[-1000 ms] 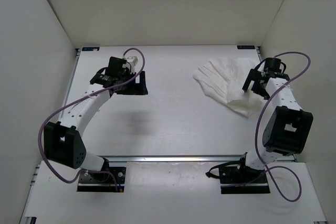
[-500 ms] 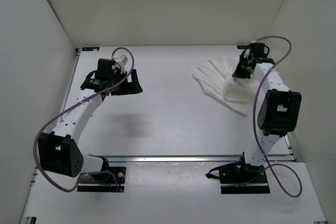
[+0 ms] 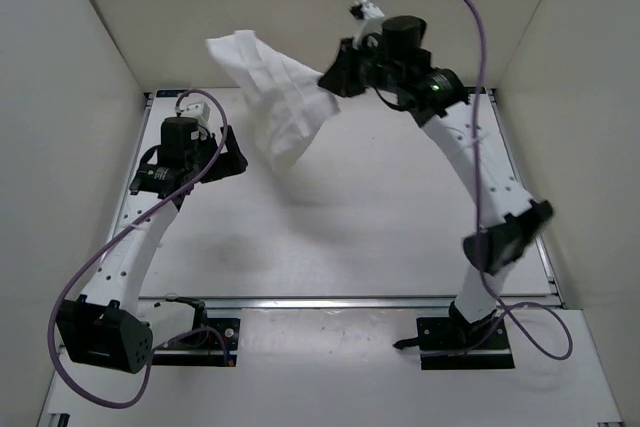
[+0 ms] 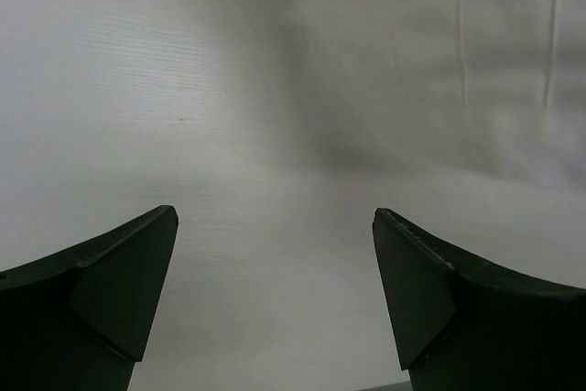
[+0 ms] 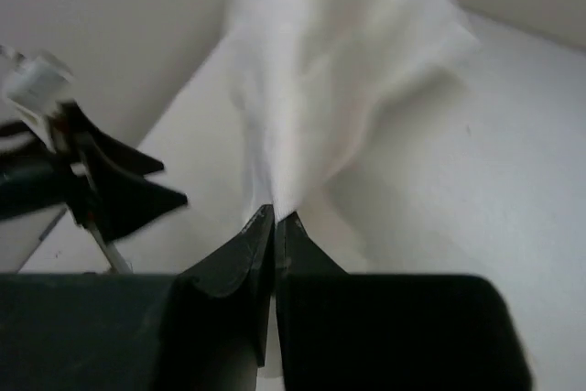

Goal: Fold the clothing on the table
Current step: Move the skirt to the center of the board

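Since a second ago the right hand (image 5: 275,216) has swung up and across, from the far right of the surface (image 3: 400,227) to high over the far middle. It has carried the clothing (image 3: 275,97) off the surface. The left arm has slid further left. We see the right hand pressed together, pinching one edge of the clothing. The clothing hangs in the air left of that hand, fanned out and blurred, over the far left-centre of the surface, with its shadow (image 3: 300,185) falling below. The left hand (image 4: 275,219) is spread wide and holds nothing. It sits near the far left of the surface, close to the clothing's low end but apart from it. Between its fingers (image 4: 119,290) we see bare surface, with the clothing beyond.
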